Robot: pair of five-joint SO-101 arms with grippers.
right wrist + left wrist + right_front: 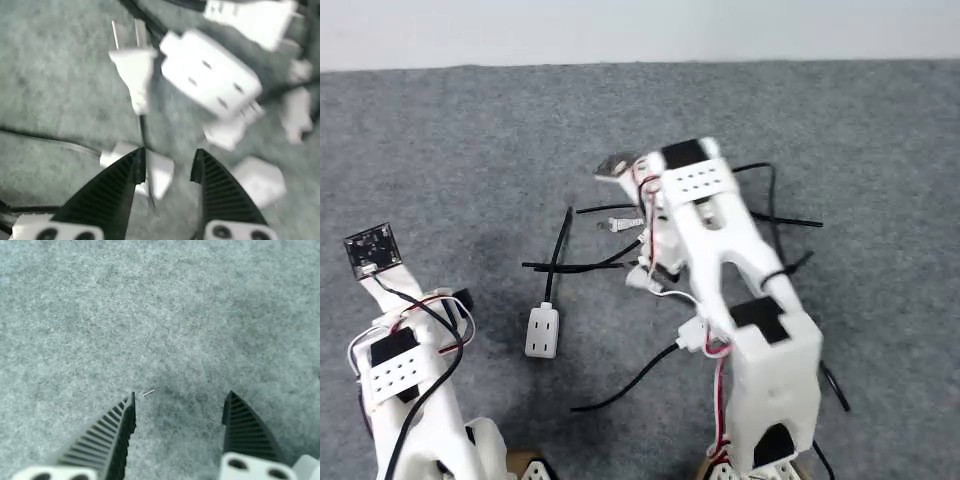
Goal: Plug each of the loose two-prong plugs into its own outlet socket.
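Observation:
My right gripper (167, 156) hangs open just above a cluster of white plugs and sockets on the grey carpet. A small white plug (156, 172) lies below its fingertips, touching neither finger. Just beyond lie a loose two-prong plug (133, 65) with a black cord and a white outlet socket block (210, 75). Another white socket piece (252, 17) sits farther off. In the high view the right arm (705, 215) covers this cluster, with one two-prong plug (620, 224) showing beside it. My left gripper (181, 401) is open over bare carpet.
A separate white outlet block (542, 332) on a black cord (558, 250) lies between the two arms. Black cords (780, 215) spread around the right arm. The left arm (405, 375) stands at the near left. Grey carpet (450, 150) covers the table.

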